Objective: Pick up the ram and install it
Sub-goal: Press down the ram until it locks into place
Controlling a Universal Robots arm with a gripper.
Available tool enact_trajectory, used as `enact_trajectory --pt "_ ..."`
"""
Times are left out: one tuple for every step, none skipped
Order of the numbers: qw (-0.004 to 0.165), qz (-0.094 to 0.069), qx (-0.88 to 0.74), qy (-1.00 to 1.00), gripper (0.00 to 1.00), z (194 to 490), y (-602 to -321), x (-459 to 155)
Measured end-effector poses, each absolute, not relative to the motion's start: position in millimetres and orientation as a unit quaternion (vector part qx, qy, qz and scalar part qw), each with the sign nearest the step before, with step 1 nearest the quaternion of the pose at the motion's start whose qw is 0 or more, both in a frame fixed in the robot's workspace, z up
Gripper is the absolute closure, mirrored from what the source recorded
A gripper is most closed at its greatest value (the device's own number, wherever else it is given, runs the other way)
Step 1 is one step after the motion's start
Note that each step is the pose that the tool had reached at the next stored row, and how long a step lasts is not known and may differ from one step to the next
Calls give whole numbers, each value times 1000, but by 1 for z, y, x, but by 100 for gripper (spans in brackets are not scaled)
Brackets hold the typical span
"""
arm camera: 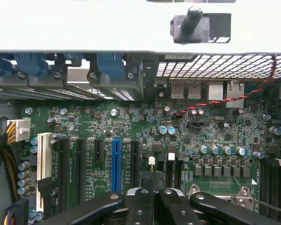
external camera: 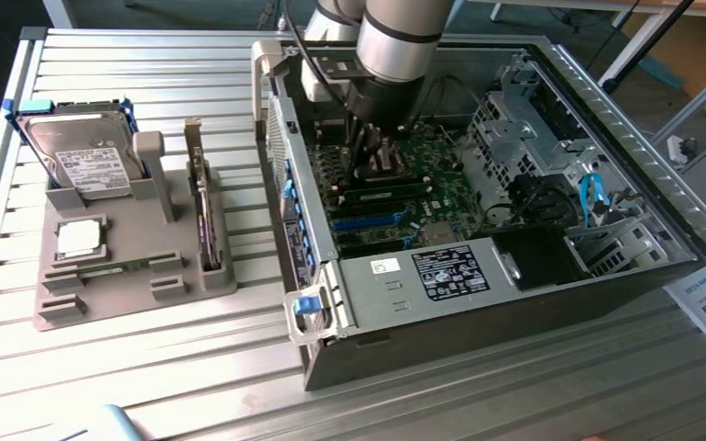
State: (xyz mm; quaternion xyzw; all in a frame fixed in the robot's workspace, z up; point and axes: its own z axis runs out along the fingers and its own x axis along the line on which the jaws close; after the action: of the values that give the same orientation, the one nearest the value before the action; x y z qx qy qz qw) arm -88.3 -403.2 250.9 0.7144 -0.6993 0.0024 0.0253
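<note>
Exterior view: my hand (external camera: 371, 156) is reaching down into the open computer case (external camera: 598, 266), hovering over the motherboard (external camera: 427, 197). The ram (external camera: 114, 267) is in my hand, and the front slot of the grey holder tray (external camera: 71, 312) on the bench (external camera: 144, 367), near the processor chip (external camera: 78, 238), below the hard drive (external camera: 81, 158), is empty.

Wrist view: my hand (arm camera: 154, 194) is clenched with its fingers (arm camera: 140, 206) pressed together, grasping the thin ram stick, just above the board beside the blue slot (arm camera: 116, 164). I am judging that, this low, my closed fingertips could be striking capacitors or slot edges if I am drifting sideways.
</note>
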Motion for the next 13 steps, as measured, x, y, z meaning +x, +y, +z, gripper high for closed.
enact_trajectory --pt "25 2 714 -699 90 252 -403 -88" --pt "25 2 714 -699 90 254 -403 -88" --pt "25 2 714 -699 90 255 -403 -88" --pt "25 2 714 -699 90 256 -403 -88" --pt "25 2 714 -699 90 258 -403 -88" --pt "25 2 714 -699 90 259 -403 -88" --pt "25 2 714 -699 90 260 -403 -88" --pt "25 2 714 -699 90 261 -403 -88" --pt "25 2 714 -699 90 262 -403 -88" --pt "25 2 714 -699 90 262 -403 -88" --pt "25 2 714 -699 90 262 -403 -88" --pt "25 2 714 -699 90 262 -403 -88" --pt "25 2 714 -699 90 262 -403 -88"
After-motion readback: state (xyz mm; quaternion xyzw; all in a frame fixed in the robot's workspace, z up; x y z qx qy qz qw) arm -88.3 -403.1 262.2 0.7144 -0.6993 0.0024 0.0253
